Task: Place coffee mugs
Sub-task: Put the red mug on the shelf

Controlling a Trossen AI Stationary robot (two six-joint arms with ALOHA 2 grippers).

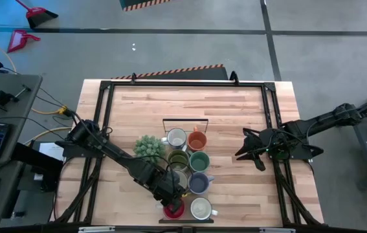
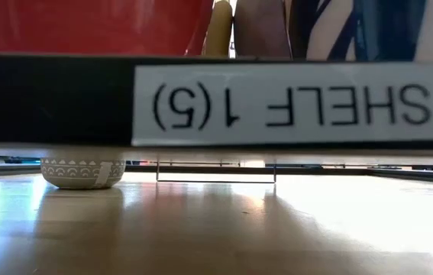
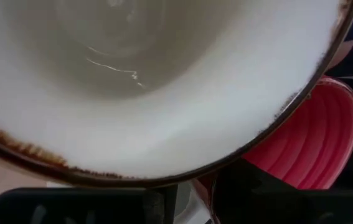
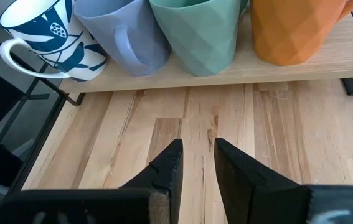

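**Red mug at the near end of the shelf**

Red mug (image 1: pixel 173 210) sits at the near end of the small wooden shelf (image 1: pixel 184 123), close to the tabletop's (image 1: pixel 235 110) near edge, beside a white mug (image 1: pixel 200 208). The left hand (image 1: pixel 172 196) hangs right over it; whether its fingers grip the rim I cannot tell. Behind stand the blue-grey (image 1: pixel 198 183), teal (image 1: pixel 199 160) and orange (image 1: pixel 197 140) mugs, with olive (image 1: pixel 177 159) and cream (image 1: pixel 176 138) ones alongside, next to a plant (image 1: pixel 149 147). The right hand (image 1: pixel 246 151) waits near the right edge, slightly parted and empty.
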